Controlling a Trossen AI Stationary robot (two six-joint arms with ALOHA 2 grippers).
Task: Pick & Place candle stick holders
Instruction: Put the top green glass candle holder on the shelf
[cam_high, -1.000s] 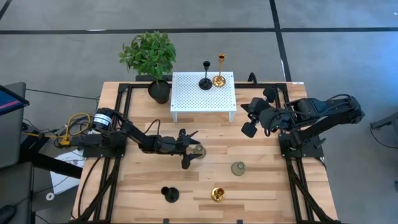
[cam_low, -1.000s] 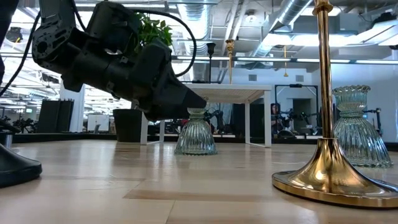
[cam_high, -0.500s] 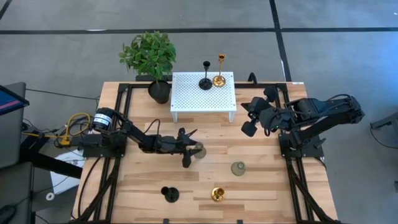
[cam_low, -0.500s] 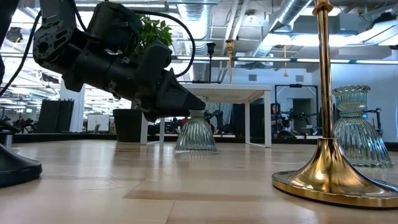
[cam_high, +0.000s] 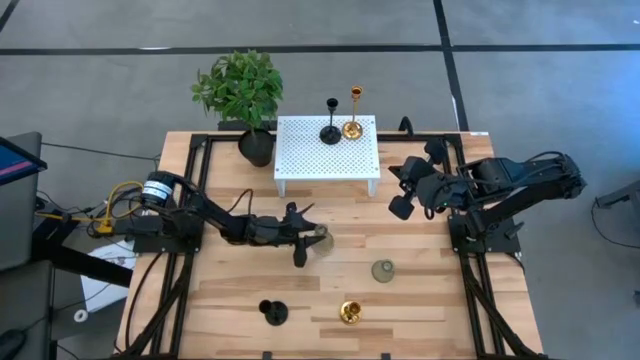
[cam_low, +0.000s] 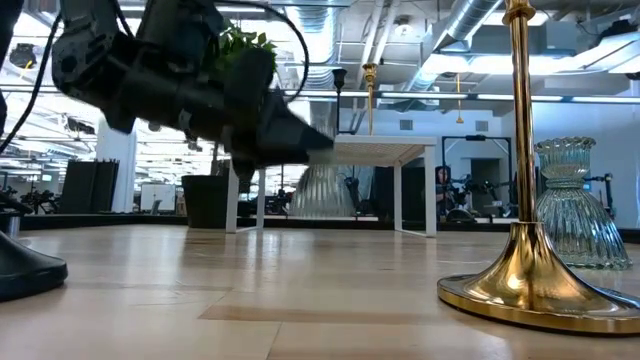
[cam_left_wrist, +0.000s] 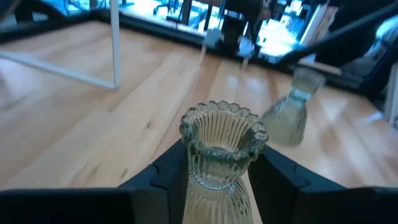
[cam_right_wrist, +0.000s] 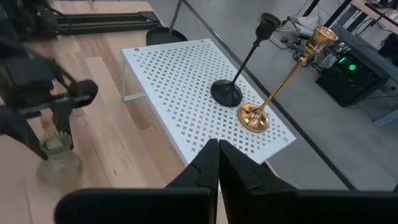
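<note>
My left gripper (cam_high: 311, 240) is shut on a squat grey-green glass candle stick holder (cam_left_wrist: 221, 149), which hangs just above the table's middle (cam_low: 325, 190). A second grey-green holder (cam_high: 383, 270) stands on its base to the right of it. A gold holder (cam_high: 349, 312) and a black one (cam_high: 272, 312) stand near the front edge. Another black holder (cam_right_wrist: 233, 74) and another gold one (cam_right_wrist: 267, 99) stand on the white perforated stand (cam_high: 327, 160). My right gripper (cam_right_wrist: 214, 152) hovers shut, high at the stand's right. My left gripper pinches the holder's narrow neck (cam_left_wrist: 214, 177), just below the flared rim, between its two fingers (cam_left_wrist: 165, 177). The fingers lie level and come from the table's left. The holder stands upright in the hold, its base lifted clear of the table.
A black pot with a green plant (cam_high: 255, 145) stands at the stand's left, at the far edge. Black frame rails (cam_high: 185, 200) run along both table sides. Bare wood lies between the stand and the loose holders.
My left gripper has risen a little. The grey-green holder has come up with it, upright, from standing on the table to hanging clear of it.
</note>
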